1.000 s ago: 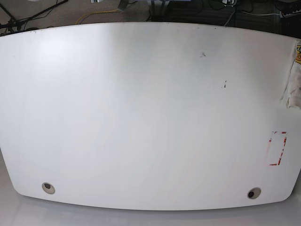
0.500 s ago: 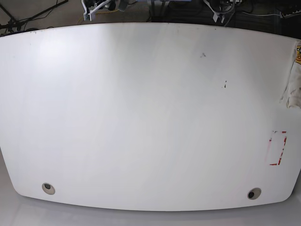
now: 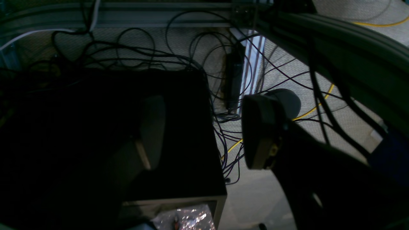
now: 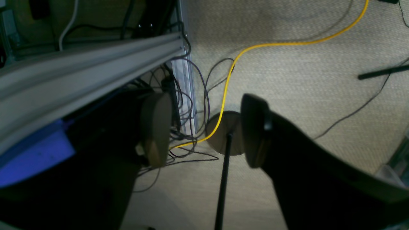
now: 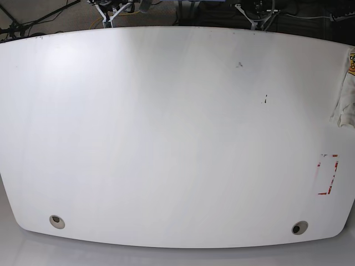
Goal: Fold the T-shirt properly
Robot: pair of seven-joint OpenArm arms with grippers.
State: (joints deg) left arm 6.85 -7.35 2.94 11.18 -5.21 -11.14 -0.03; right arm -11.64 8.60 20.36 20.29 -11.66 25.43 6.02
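T-shirt bunched at the right edge of the bench; both claws empty beyond its far edge.

The T-shirt (image 5: 345, 100) lies crumpled against the right edge of the white bench (image 5: 166, 138), partly out of view. Left claw (image 3: 204, 131) stands wide, holding nothing, above tangled cables (image 3: 179, 60). Right claw (image 4: 204, 129) likewise wide and empty, over carpet and a yellow cable (image 4: 230, 73).

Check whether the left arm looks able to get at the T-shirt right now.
Probably yes, though not at once. The T-shirt is bunched at the table's right edge, the left arm's side. The left gripper, jaws open, hangs off the table over floor cables; nothing blocks the way.
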